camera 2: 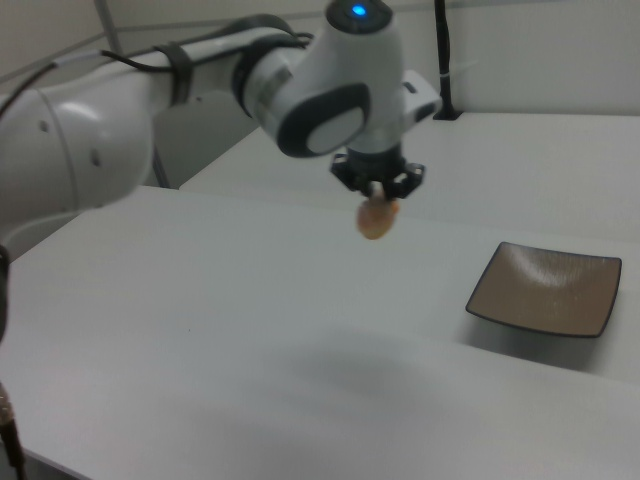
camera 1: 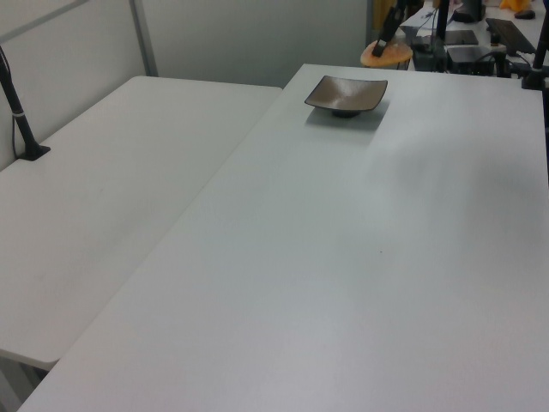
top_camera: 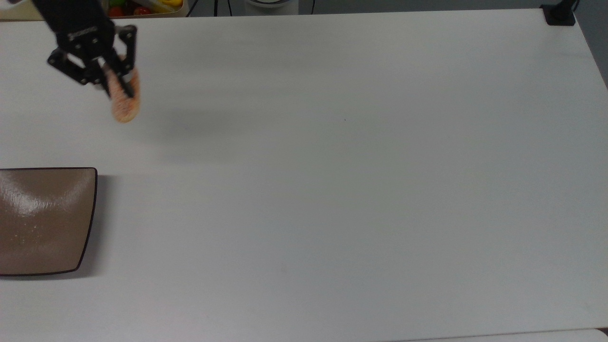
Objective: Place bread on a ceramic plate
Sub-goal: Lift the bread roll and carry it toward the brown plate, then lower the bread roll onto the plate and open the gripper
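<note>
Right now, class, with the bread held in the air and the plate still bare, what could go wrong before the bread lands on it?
1. The gripper pinches the bread near one end while most of it hangs below, high above the table; it could slip and fall short.
2. The ceramic plate is off to the side, not beneath the bread; an early release would miss it.
3. The plate's surface is shallow and glossy, so a dropped bun may roll off.

A robotics lab or office is suggested: plain white tables are set side by side, a white robot arm is mounted there, and cables and equipment (partly cut off) are seen behind.
</note>
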